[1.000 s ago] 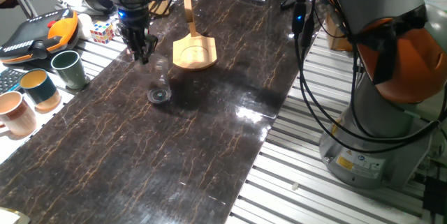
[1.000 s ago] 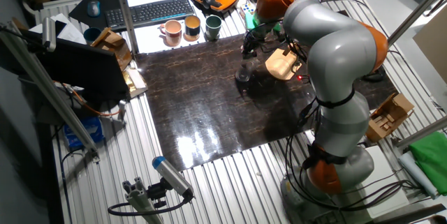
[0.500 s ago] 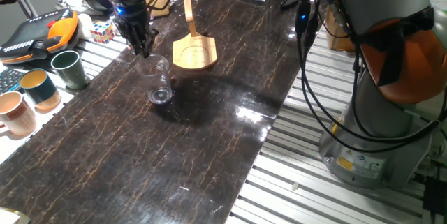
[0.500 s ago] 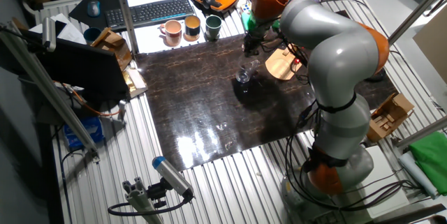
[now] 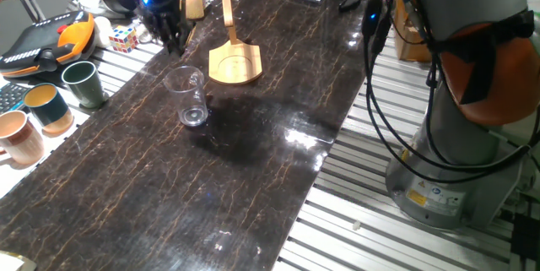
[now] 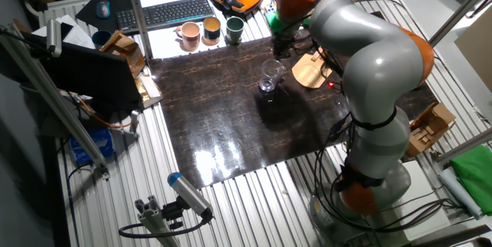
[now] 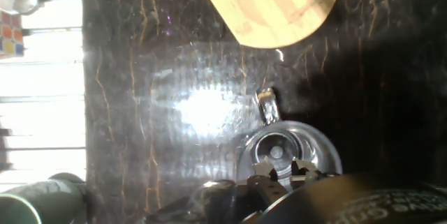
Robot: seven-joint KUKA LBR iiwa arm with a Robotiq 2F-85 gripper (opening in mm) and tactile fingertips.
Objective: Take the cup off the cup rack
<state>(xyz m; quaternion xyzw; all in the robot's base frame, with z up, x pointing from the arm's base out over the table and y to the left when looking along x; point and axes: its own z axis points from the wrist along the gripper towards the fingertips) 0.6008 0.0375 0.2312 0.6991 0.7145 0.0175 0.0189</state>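
The clear cup [image 5: 191, 98] stands upright by itself on the dark tabletop, off the cup rack [image 5: 235, 62], whose wooden base and thin post sit just behind and to its right. My gripper [image 5: 174, 40] hangs above and behind the cup, empty, fingers a little apart and not touching it. In the other fixed view the cup [image 6: 269, 76] stands left of the rack [image 6: 310, 71], with the gripper [image 6: 281, 46] above it. The hand view looks down into the cup [image 7: 287, 150] past my gripper [image 7: 283, 171], with the rack base [image 7: 279, 4] at the top.
A dark green mug [image 5: 82, 83], a teal mug [image 5: 49, 106] and a pinkish-tan mug [image 5: 18, 138] stand at the table's left edge. A Rubik's cube [image 5: 122, 39] and an orange teach pendant [image 5: 46, 41] lie behind them. The robot base [image 5: 456, 144] is at the right.
My gripper has lifted up and back from the cup's rim. The cup stays standing on the tabletop.
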